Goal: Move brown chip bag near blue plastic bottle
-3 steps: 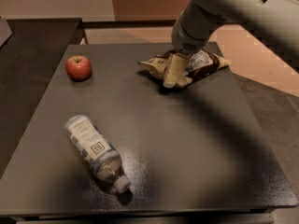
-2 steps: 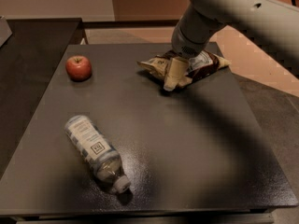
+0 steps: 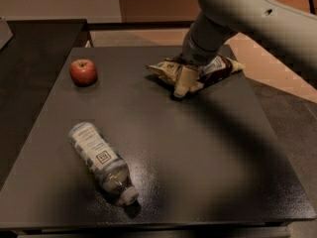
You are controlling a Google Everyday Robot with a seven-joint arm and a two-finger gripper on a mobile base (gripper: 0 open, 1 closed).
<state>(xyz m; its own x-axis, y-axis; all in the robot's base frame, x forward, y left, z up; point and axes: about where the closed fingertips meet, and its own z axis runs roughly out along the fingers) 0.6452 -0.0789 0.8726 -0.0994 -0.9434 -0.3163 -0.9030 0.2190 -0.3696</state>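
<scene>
The brown chip bag (image 3: 218, 67) lies crumpled at the far right of the dark table (image 3: 198, 148), brown and cream with white print. My gripper (image 3: 185, 81) is down on the middle of the bag, its tip above the table at the bag's front edge, and it hides part of the bag. The blue plastic bottle (image 3: 96, 152) lies on its side at the near left, with its cap pointing to the front right. It is well apart from the bag.
A red apple (image 3: 82, 72) sits at the far left of the table. My arm (image 3: 237, 14) reaches in from the upper right. A darker surface (image 3: 34, 48) adjoins the table on the left. Floor shows beyond the right edge.
The arm has shifted slightly over the bag. The bag, the bottle and the apple have stayed where they were.
</scene>
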